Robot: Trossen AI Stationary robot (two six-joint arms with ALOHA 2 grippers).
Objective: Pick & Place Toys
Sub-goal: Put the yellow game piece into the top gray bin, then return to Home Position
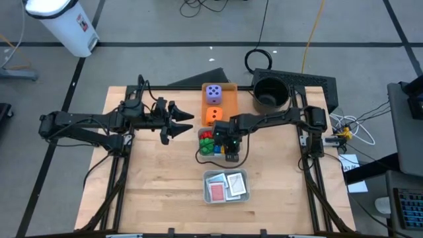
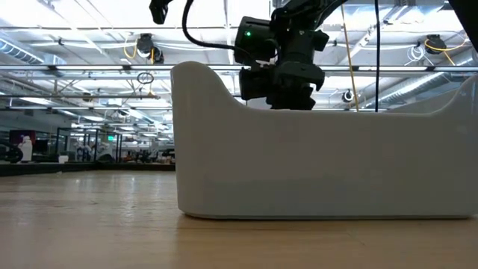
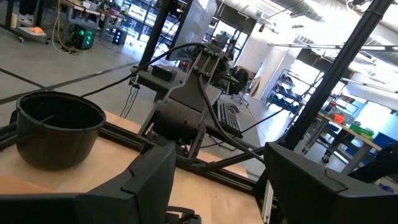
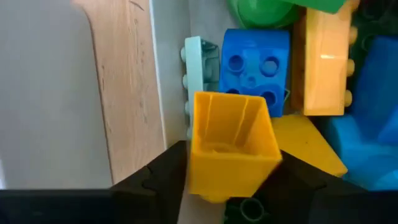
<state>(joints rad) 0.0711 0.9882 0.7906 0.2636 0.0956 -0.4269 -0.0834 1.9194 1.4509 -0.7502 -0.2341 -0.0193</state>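
Note:
My right gripper [image 1: 227,147] [image 4: 231,186] points steeply down over a grey tray [image 1: 200,147] of coloured bricks and is part open around a yellow brick [image 4: 230,146]. Below it lie a blue brick [image 4: 255,65], an orange-yellow brick [image 4: 323,62], a green one [image 4: 258,11] and a pale one [image 4: 200,68]. A purple die [image 1: 213,94] and an orange die [image 1: 213,116] sit on the flat orange tray [image 1: 229,99]. Cards [image 1: 226,186] lie in a second grey tray [image 1: 226,174]. My left gripper [image 1: 188,122] [image 3: 217,180] hovers level, open and empty, left of the dice. My right gripper has the yellow brick between its two fingers [image 4: 163,177], which stand at two opposite sides of it near its lower edge [image 4: 202,180]. The fingers come from above, slanting down. The brick sits clear above the other bricks, its hollow side turned to the wrist camera.
A black pot [image 1: 269,92] [image 3: 56,127] stands at the table's far right. In the low view the near grey tray's wall [image 2: 321,164] hides the brick tray, and only my right gripper's body [image 2: 284,75] shows above it. Bare wood [image 1: 152,185] lies near the front left.

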